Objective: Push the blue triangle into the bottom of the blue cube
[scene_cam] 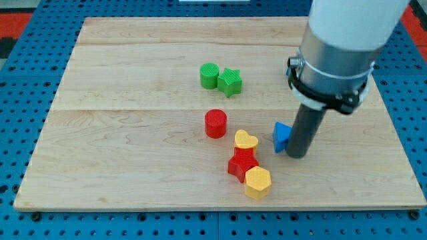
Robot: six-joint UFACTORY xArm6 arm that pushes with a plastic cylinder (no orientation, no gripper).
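The big white and grey arm (347, 40) ran off the view's top, so its upper part was cut off, and it covered part of the worktop (133, 133) behind it. The tool had no parts to open or shut; it was just one dark rod, and it held nothing. My tip (297, 155) sat low on the view's right side, right beside a blue block (281, 137). The rod hid the right part of that block, so its shape was hard to make out; it might have been the blue triangle, and my tip seemed to touch its right side. Only a sliver of another blue block showed, at the arm's left edge, above the first one. Just to the left of the blue block lay a yellow heart (245, 140). Below it was a red star (241, 164), touching the heart, and a yellow hexagon block (257, 182) pressed against the star's lower right. A red cylinder (215, 124) stood a little up and left of the heart, apart from it. Nearer the view's top, a green cylinder (209, 75) and a green star (230, 82) sat side by side, touching.
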